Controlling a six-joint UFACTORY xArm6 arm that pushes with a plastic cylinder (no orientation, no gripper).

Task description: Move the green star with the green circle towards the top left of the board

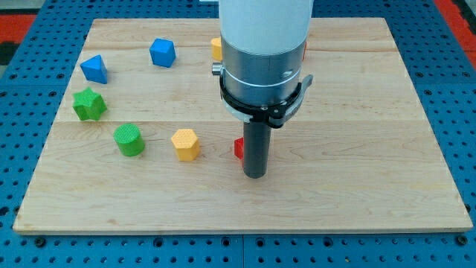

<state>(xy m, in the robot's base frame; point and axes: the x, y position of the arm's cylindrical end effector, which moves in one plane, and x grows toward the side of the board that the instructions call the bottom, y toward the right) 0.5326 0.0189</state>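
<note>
The rod's tip [255, 176] rests beside a red block [239, 148], right of a yellow hexagon [185, 144]; the green circle [129, 139] and green star [89, 104] sit far left.

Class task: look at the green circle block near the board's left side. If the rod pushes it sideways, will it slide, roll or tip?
The green circle stands on its flat end, low and wide, so it would probably slide rather than roll or tip. Its round side may let it slip off my tip if pushed off-centre. The wooden board looks smooth, so little drag seems likely.
</note>
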